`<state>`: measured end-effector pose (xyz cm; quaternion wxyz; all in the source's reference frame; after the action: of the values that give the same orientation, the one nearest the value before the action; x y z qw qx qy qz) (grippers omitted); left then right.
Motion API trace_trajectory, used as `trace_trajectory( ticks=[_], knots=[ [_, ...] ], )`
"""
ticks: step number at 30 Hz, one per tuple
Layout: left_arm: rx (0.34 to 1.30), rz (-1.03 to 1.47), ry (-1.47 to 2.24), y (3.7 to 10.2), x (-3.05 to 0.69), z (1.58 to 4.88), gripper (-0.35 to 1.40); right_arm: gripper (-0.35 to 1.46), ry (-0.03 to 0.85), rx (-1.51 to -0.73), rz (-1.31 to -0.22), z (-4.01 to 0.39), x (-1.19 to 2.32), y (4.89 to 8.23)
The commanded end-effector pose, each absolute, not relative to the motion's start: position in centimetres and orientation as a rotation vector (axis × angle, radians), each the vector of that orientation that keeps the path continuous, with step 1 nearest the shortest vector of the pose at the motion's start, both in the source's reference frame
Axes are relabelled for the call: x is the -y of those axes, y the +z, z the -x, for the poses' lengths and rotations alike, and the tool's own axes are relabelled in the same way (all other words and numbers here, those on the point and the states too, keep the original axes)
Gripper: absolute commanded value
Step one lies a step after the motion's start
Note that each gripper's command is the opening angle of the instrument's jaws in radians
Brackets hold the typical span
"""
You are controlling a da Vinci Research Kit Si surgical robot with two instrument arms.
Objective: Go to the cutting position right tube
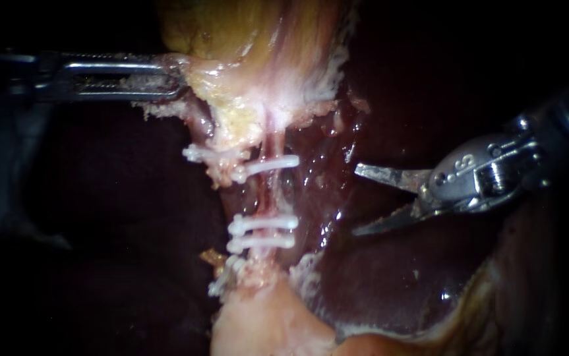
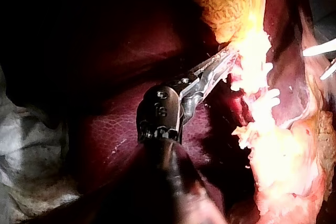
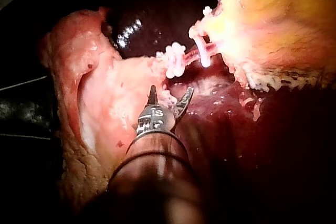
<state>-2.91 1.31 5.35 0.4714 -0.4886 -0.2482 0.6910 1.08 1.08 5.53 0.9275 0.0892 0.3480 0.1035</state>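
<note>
Bare liver (image 1: 327,194) lies open between the spread blades of the right instrument (image 1: 357,201) and the right tube (image 1: 272,191). White clips (image 1: 264,224) bound a free stretch of that tube on both sides. The left instrument (image 1: 165,78), clamped on the gallbladder (image 1: 231,39), stands well apart.

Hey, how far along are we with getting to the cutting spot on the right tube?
Done: white clips sit on the right tube, one above and two below a bare stretch. In hand: the left instrument grips the gallbladder; the right instrument, jaws open, hangs over the liver, apart from the tube. Left: bringing the open jaws around that bare stretch.
</note>
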Motion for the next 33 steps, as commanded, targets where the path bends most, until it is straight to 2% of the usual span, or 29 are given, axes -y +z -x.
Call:
trace_trajectory(
  ticks=[1, 5, 11, 18, 21, 28, 33],
  knots=[
    [0.611, 1.196, 1.692, 5.31, -1.33, 2.88, -0.35, 1.45, 0.21, -0.717, -0.189, -1.08, -1.07, 5.53],
    [0.628, 1.19, 1.688, 5.11, -1.43, 2.77, -0.35, 1.45, 0.206, -0.723, -0.202, -1.08, -1.08, 5.53],
    [0.605, 1.214, 1.649, 4.73, -1.63, 2.54, -0.35, 1.45, 0.205, -0.725, -0.204, -1.08, -1.08, 5.53],
    [0.595, 1.218, 1.646, 4.67, -1.65, 2.45, -0.35, 1.43, 0.201, -0.735, -0.227, -1.11, -1.11, 5.5],
    [0.593, 1.218, 1.646, 4.67, -1.65, 2.46, -0.35, 1.43, 0.192, -0.761, -0.291, -1.17, -1.11, 5.51],
    [0.592, 1.218, 1.646, 4.68, -1.64, 2.47, -0.35, 1.39, 0.255, -0.857, -0.372, -1.42, -1.09, 5.66],
    [0.591, 1.218, 1.646, 4.69, -1.64, 2.47, -0.35, 1.38, 0.274, -0.876, -0.415, -1.58, -1.07, 5.84]
  ],
)
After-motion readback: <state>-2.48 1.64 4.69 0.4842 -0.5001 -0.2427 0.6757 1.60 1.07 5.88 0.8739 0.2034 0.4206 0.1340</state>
